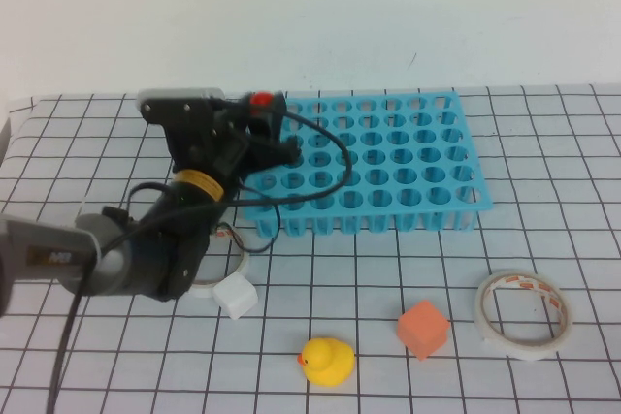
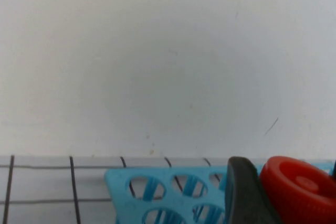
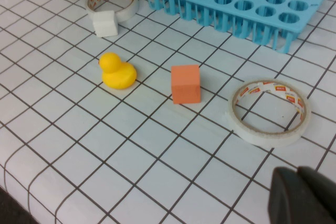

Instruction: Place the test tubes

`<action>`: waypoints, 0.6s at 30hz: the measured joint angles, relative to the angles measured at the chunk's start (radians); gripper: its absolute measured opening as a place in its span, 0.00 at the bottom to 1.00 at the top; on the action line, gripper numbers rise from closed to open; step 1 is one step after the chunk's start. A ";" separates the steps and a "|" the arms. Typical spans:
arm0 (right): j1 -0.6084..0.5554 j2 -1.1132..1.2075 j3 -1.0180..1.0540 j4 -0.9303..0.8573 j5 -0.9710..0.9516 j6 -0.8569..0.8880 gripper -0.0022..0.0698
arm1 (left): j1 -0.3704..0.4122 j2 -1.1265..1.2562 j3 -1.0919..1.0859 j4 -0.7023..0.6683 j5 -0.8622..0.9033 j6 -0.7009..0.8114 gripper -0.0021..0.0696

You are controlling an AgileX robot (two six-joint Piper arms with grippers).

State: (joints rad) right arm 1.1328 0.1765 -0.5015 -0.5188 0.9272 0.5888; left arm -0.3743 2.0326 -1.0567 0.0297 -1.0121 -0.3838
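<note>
Observer: Where the left arm leans over the table in the high view, what does its end carry?

Operator: The left gripper (image 1: 275, 129) is clamped on a red-capped test tube (image 1: 260, 102). I can see only the cap, which stands above the dark fingers. The tube's body is hidden behind them. Gripper and tube sit over the left end of the blue rack (image 1: 388, 157), toward its far corner. In my left wrist view the cap lies right beside one finger (image 2: 245, 195), with the rack's round wells just below and the pale wall behind.

Observer: And the other arm?

Operator: The right gripper (image 3: 302, 198) shows only in its own wrist view. Its jaws are pressed together with nothing between them, and it is raised above the gridded table (image 1: 563, 191). It is well apart from the rack. The nearest thing to it is a tape roll (image 1: 523, 313).

Observer: Which loose items lie on the table?

Operator: All of them lie on my side of the rack.
- That tape roll lies flat toward the right.
- An orange cube (image 1: 422, 329) sits between the roll and a yellow duck (image 1: 326, 361), touching neither.
- A white cube (image 1: 235, 295) rests left of the duck.
- The white cube is just beside a second tape roll (image 3: 112, 1), which in the high view is largely covered by my left arm.
</note>
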 joint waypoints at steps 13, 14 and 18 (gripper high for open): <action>0.000 0.000 0.000 0.000 0.000 0.000 0.03 | 0.000 0.037 0.037 0.010 -0.009 0.001 0.42; 0.000 0.000 0.000 0.000 0.000 0.000 0.03 | 0.000 0.037 0.037 0.013 -0.009 0.007 0.42; 0.000 0.000 0.000 0.000 0.000 0.000 0.03 | 0.000 0.037 0.037 0.022 -0.005 0.043 0.42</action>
State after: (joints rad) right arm 1.1328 0.1765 -0.5015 -0.5188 0.9272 0.5888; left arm -0.3743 2.0697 -1.0199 0.0521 -1.0168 -0.3406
